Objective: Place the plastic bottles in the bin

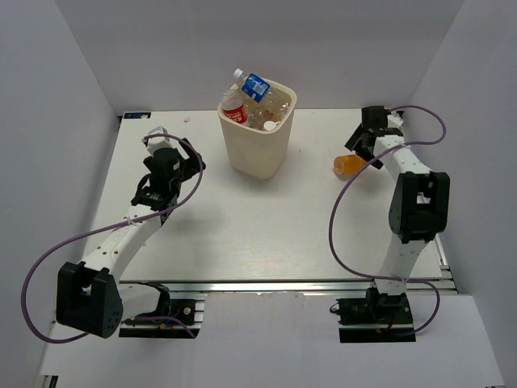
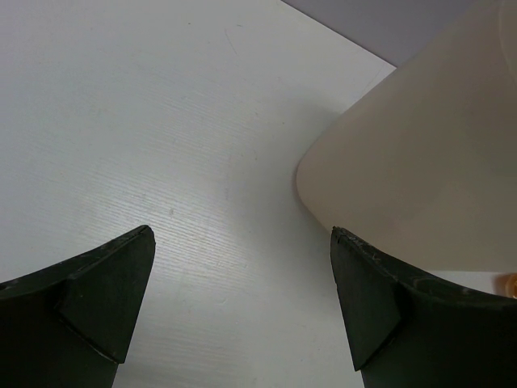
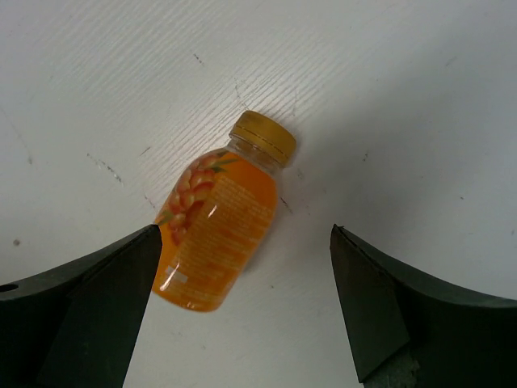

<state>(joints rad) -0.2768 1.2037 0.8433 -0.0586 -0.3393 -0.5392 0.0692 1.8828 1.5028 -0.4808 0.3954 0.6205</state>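
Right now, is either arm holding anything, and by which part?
Nothing. The left end effector is open and empty; the right end effector is open above the orange bottle.

The top camera is looking down from above and behind me, taking in the whole surface (image 1: pixel 242 234). My left wrist camera is peering close past my left jaws, sharing the bin (image 2: pixel 420 178) just beyond them. My right wrist camera is facing down, sharing the orange bottle (image 3: pixel 216 234) between my right jaws.
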